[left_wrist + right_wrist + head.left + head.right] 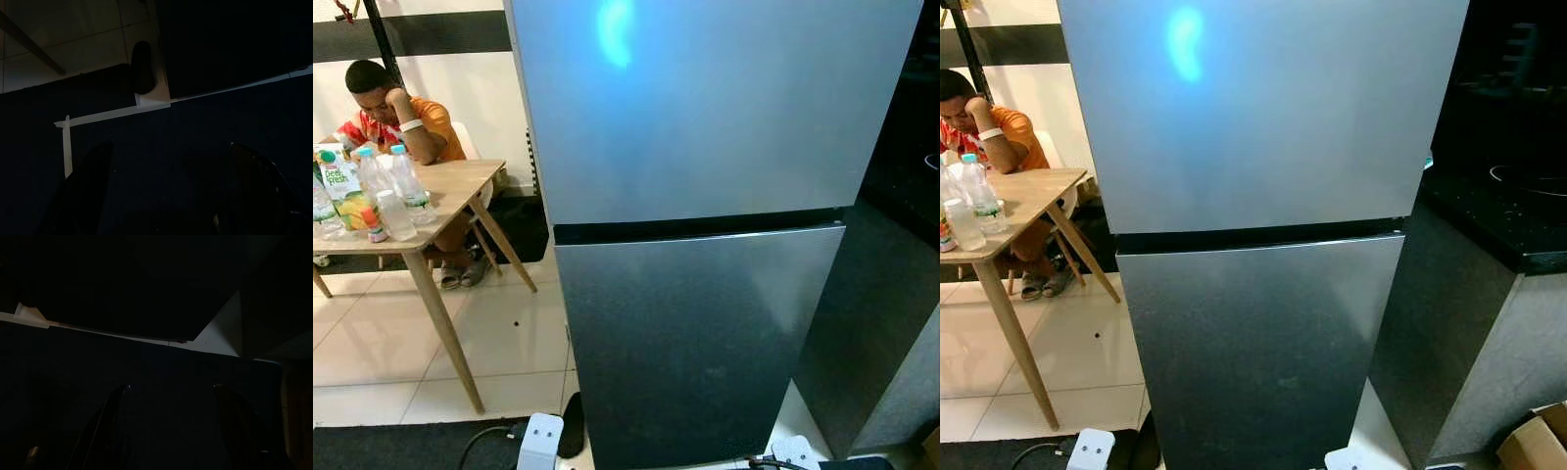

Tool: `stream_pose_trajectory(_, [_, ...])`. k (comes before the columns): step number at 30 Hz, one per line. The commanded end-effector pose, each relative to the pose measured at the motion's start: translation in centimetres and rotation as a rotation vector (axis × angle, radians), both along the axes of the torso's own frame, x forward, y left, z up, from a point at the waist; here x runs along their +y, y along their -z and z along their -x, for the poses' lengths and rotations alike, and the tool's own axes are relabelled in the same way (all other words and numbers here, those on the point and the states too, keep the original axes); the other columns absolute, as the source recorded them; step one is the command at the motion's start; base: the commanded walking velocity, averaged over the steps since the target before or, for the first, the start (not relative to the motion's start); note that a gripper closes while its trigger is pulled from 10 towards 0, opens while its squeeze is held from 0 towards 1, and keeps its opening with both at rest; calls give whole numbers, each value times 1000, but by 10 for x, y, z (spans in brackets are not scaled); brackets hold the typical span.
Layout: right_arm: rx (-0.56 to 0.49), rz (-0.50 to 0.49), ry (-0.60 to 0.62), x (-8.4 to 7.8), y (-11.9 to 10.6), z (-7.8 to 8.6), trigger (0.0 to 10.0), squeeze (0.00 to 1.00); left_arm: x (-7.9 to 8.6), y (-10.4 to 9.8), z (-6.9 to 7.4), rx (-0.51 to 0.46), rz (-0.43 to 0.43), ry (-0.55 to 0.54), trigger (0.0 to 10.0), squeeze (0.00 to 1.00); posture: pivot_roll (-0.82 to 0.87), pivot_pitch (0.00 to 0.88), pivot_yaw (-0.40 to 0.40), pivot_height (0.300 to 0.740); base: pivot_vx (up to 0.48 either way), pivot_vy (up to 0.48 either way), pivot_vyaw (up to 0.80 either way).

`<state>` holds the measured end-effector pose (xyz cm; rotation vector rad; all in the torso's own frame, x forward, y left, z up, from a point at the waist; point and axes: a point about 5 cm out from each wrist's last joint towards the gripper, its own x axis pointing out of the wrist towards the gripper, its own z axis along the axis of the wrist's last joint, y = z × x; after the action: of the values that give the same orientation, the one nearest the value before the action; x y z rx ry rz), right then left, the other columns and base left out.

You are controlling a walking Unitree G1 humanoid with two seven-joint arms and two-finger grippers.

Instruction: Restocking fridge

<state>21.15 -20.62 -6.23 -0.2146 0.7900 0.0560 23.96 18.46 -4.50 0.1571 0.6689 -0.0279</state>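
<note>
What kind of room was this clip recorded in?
Most likely a home kitchen or dining corner. A tall two-door fridge stands shut beside a dark counter, and a small wooden table holds water bottles and a juice carton, with a person seated behind it.

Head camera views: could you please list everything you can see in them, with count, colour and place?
Fridge: one, grey, two doors, both shut, straight ahead.
Table: one, light wood, to the robot's left.
Water bottles: at least two, clear with pale caps, on the table.
Juice carton: one, green and white, on the table beside the bottles.
Person: one, orange shirt, seated behind the table.
Counter: one, black top, right of the fridge.
Cardboard box: one, brown, on the floor at far right.
Left gripper: black fingers apart, hanging over dark floor.
Right gripper: black fingers apart, hanging idle.
</note>
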Motion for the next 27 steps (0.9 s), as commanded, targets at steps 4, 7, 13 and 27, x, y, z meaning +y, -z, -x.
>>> stream_pose_trajectory(4, [-4, 7, -37, 4, 1, 1, 10000, 0, -3, 3, 4, 4, 14, 7, 10000, 0, -47, 54, 32, 740, 0, 0, 800])
stream_pose_trajectory(7, [-6, 6, -39, 4, 0, 0, 10000, 0, -3, 2, 2, -1, 23, -4, 10000, 0, -50, 54, 36, 740, 0, 0, 800])
stream_pose_trajectory(13, [-12, 4, -40, 4, -1, -1, 10000, 0, -2, -1, -1, -14, 51, -12, 10000, 0, -50, 55, 35, 740, 0, 0, 800])
stream_pose_trajectory(27, [-21, -18, -5, 2, -1, -1, 10000, 0, -13, -5, -7, -36, 43, 72, 10000, 0, -53, 38, 43, 740, 0, 0, 800])
